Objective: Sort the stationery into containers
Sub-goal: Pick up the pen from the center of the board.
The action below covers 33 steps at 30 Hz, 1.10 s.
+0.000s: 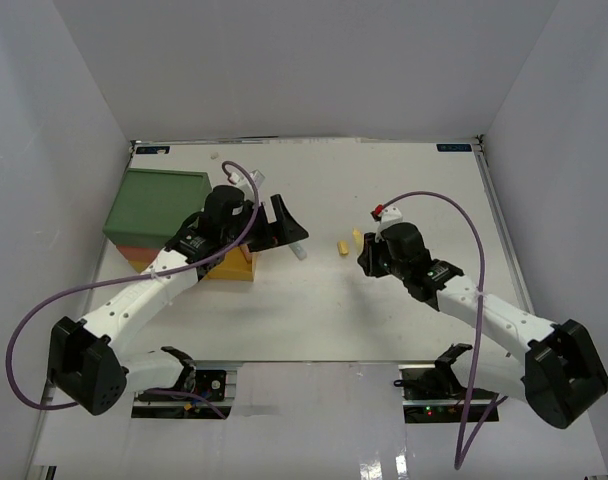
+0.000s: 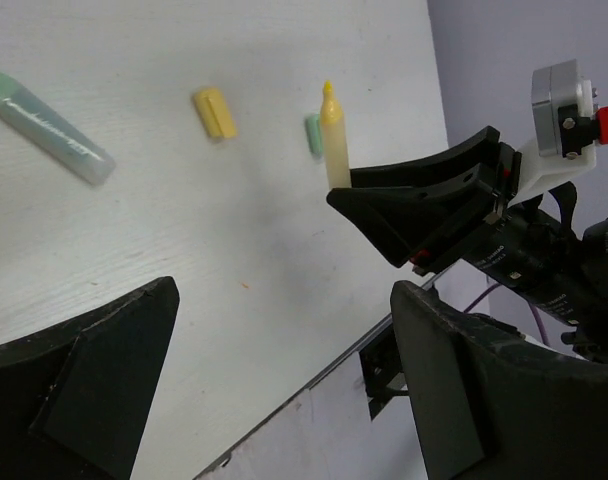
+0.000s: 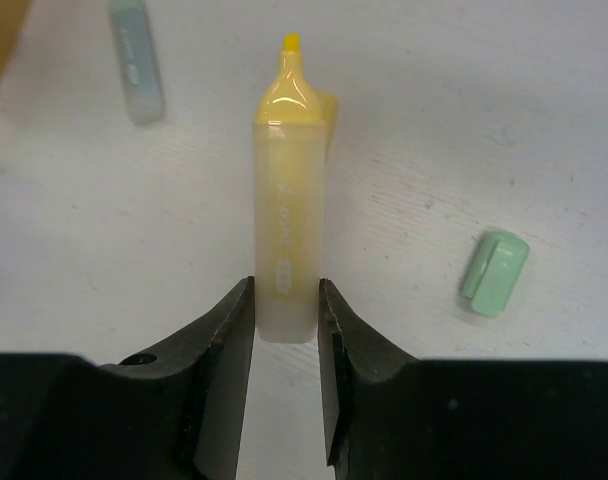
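One yellow highlighter [image 3: 286,170] pinched in R gripper [image 3: 285,290]; L gripper [image 2: 284,290] wide open, holding nothing

Bright, even light — soft shadows, glare at the near edge of the table [image 1: 404,310]

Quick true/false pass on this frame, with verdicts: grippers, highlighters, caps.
1. The right gripper is shut on the yellow highlighter. True.
2. The yellow highlighter has its cap on. False: its tip is bare, and a yellow cap lies on the table.
3. The left gripper holds the green highlighter. False: its jaws stand open and empty, and that highlighter lies on the table.
4. A green cap lies loose on the table. True.
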Tool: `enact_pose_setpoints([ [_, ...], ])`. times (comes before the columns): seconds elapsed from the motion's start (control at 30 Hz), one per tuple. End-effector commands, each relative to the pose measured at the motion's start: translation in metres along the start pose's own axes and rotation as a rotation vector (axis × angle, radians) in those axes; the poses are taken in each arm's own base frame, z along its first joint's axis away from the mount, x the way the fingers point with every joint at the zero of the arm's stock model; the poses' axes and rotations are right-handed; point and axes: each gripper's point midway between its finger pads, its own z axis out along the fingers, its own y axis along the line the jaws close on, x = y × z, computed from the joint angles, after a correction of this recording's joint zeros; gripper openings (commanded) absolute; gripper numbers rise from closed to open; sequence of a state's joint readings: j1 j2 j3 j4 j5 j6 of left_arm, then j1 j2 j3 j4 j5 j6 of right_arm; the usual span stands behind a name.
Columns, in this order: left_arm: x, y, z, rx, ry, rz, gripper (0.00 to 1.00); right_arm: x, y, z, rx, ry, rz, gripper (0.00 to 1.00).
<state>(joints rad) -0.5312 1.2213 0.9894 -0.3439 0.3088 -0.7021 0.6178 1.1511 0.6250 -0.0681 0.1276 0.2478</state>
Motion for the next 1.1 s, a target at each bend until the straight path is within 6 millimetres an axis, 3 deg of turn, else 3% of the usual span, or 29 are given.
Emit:
enact_pose_setpoints([
  [0.0, -0.016, -0.043, -0.002, 0.121, -0.13, 0.002, 0.98, -0.043, 0.034, -0.014, -0.145, -0.187, 0.052, 0.12],
  [0.2, -0.007, -0.078, 0.016, 0.173, -0.185, 0.028, 0.98, -0.078, 0.063, -0.035, -0.25, -0.336, 0.111, 0.13],
  [0.37, -0.004, -0.088, 0.034, 0.162, -0.22, 0.041, 0.96, -0.086, 0.077, -0.042, -0.299, -0.382, 0.119, 0.13],
  [0.8, -0.013, -0.079, 0.063, 0.067, -0.312, 0.012, 0.75, -0.085, 0.088, -0.05, -0.339, -0.41, 0.136, 0.13],
  [1.07, 0.003, -0.082, 0.074, 0.088, -0.276, 0.02, 0.7, -0.091, 0.089, -0.054, -0.346, -0.431, 0.169, 0.13],
])
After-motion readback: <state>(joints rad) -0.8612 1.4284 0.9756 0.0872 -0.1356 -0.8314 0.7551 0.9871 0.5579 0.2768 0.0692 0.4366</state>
